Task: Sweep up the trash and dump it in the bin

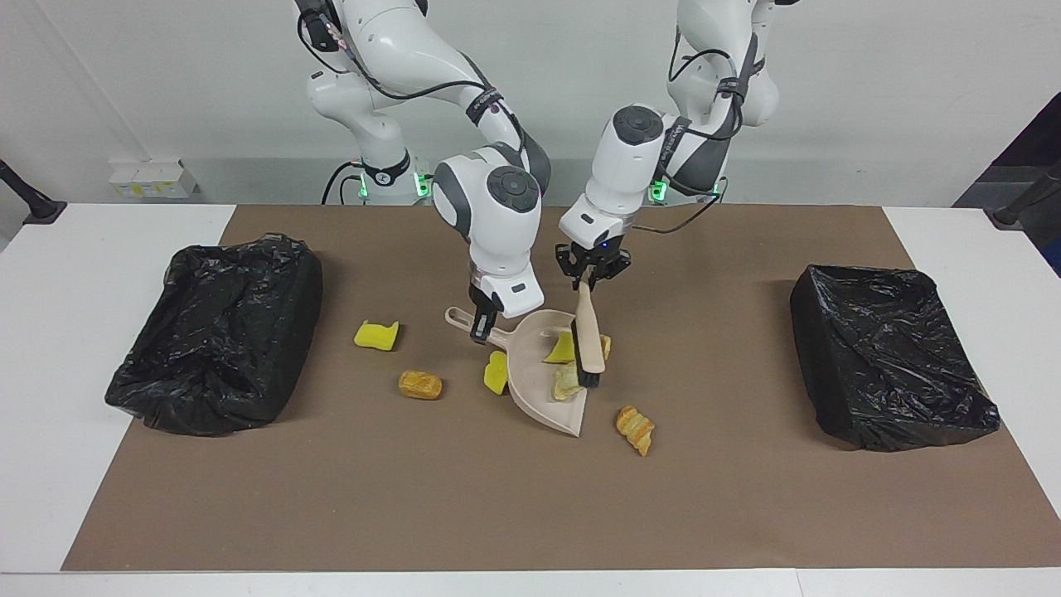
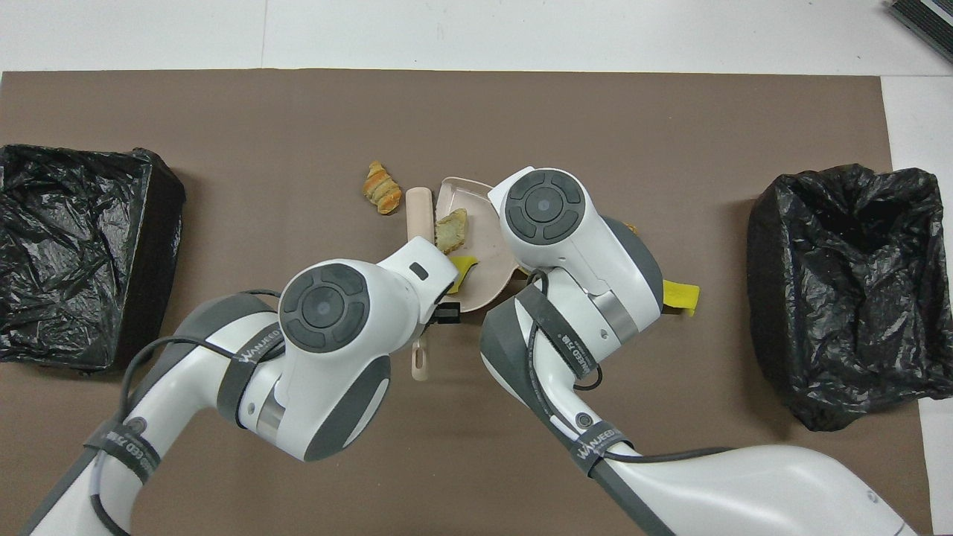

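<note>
The left fingers [image 1: 575, 276] are clamped narrow on the top end of the brush [image 1: 588, 332]. Its pale handle slopes down, and its dark bristles rest at the open lip of the dustpan [image 1: 537, 402]. The right fingers [image 1: 480, 322] are pinched shut on the dustpan's handle and hold the pan flat on the mat.

The trash is scattered:
- A yellow sponge chunk [image 1: 561, 349] and a pale bread lump [image 1: 566, 382] lie inside the pan.
- A brown lump [image 1: 606, 343] sits just beside the brush at the pan's edge.
- A croissant-like piece [image 1: 635, 429] lies on the mat near the lip, farther from the robots.
- Toward the right arm's end, another sponge piece [image 1: 496, 373] touches the pan's outer wall.
- Farther that way are a bread roll [image 1: 419, 384] and a third sponge piece [image 1: 377, 334].

All of it looks very light. The foam is soft and springy, and the pastry is flaky and likely to crumble or roll. It is better pushed by the bristles than pinched. Such light scraps could slide out of a tilted pan, so the pan should be carried level by its handle.

The brown mat [image 1: 497, 506] is flat and matte, so it should offer little snagging. It covers the middle of a white desk [image 1: 58, 348]. A bin lined with a black bag stands at each end: one at the right arm's end [image 1: 215, 332] and one at the left arm's end [image 1: 895, 356]. A plain white wall rises at the robots' bases.
</note>
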Tool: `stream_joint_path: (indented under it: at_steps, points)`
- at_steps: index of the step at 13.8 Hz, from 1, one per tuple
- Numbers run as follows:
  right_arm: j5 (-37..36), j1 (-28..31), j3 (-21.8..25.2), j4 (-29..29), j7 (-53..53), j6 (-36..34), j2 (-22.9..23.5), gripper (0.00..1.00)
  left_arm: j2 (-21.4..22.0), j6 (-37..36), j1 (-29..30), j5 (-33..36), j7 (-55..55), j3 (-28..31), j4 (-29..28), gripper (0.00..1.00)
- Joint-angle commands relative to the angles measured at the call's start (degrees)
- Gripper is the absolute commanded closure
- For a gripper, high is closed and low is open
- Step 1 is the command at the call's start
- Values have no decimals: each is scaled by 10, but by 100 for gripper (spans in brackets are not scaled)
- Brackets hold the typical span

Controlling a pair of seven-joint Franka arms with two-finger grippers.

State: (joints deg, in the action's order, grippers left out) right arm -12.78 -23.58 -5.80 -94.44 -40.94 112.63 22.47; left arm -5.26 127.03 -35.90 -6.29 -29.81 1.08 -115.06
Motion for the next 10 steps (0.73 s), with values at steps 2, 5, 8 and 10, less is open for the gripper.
stream_joint_path:
  at_steps: [2, 5, 8, 10]
  points:
    - [-13, 11, -4, -15, -40, 14, -8, 100, -19, -46, 62, 36, 6, -2, 34, 100]
    - [-36, 11, -4, -15, -63, 17, -8, 100, -19, -72, 113, 48, 40, -2, 26, 100]
    - [-37, 6, -4, -15, -77, 14, -9, 100, -20, -79, 142, 48, 56, -2, -8, 100]
    - [-37, 6, -4, -15, -77, 14, -9, 100, -20, -66, 137, 48, 59, -3, -41, 100]
